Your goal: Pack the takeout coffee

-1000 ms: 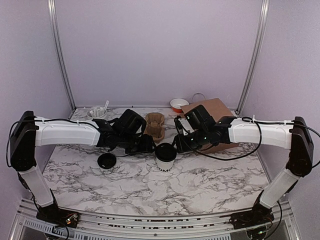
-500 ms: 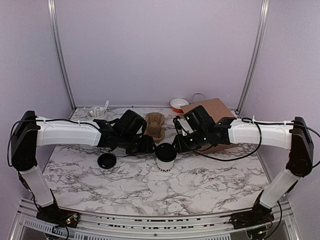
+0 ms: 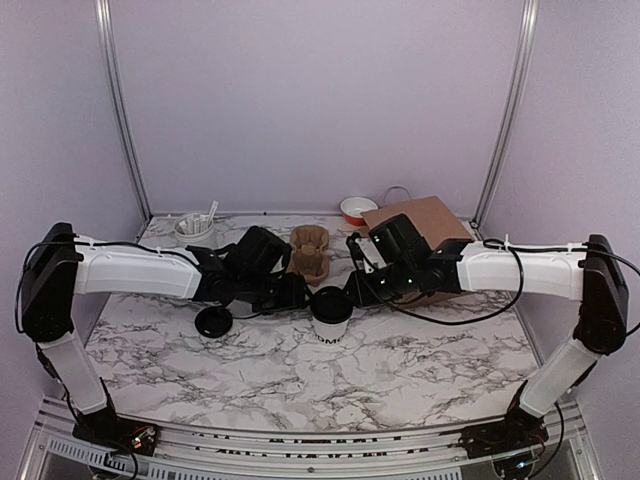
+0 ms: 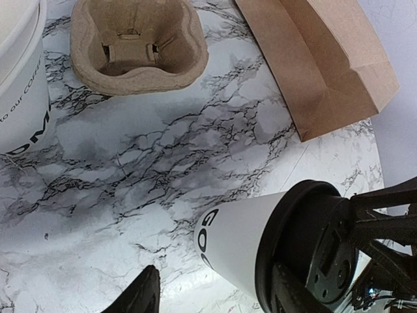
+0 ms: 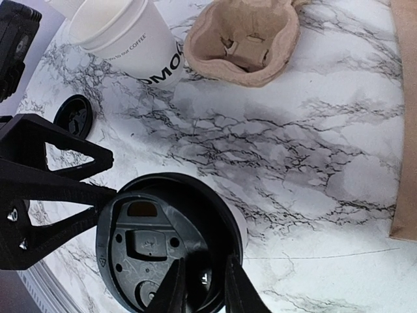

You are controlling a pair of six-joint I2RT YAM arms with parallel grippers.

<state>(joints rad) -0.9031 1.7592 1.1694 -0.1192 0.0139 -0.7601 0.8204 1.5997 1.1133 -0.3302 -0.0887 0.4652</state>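
Coffee (image 3: 331, 312) stands beneath right claw (image 5: 205, 264) (lid on).

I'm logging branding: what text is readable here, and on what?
"to our COFFEE", small print on the open white cup.
"OMO", cut-off large letters, same cup.
"GO", cut-off, on the lidded takeout coffee.
Moulded marks on its lid: too small to read.

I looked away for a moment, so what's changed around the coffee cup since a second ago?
Little. The right gripper eased slightly left and down toward the black lid of the takeout coffee; the left gripper sank a touch beside it. Nothing was visibly taken or let go. Cup, loose lid, pulp tray and paper bag stayed put.
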